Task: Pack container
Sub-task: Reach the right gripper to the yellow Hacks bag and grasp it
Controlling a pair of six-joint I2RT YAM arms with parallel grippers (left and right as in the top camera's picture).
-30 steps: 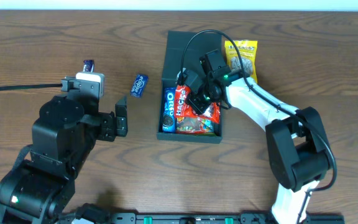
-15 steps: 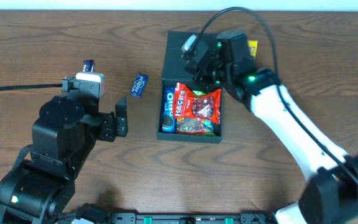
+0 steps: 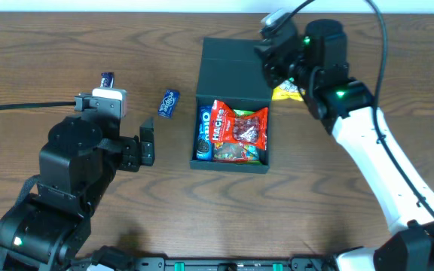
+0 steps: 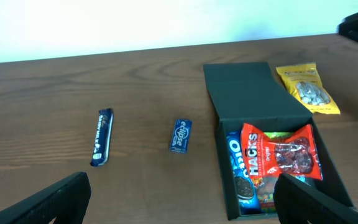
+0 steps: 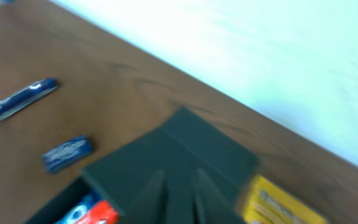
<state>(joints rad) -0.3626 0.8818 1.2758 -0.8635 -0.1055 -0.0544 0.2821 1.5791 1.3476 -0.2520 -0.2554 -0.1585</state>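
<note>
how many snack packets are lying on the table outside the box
3. A long dark blue wrapped bar lies furthest left; a small blue packet lies between it and the dark teal-green rectangular container; a yellow pouch lies right of its lid. More could be hidden from view.

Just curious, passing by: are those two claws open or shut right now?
Left gripper: open, holding nothing.
Right gripper: cannot be told; view blurred.

Snack pkts (image 3: 236, 132) in container (image 3: 228, 64) — bar (image 3: 169, 103) to its left, pouch (image 3: 285, 92) right
</note>
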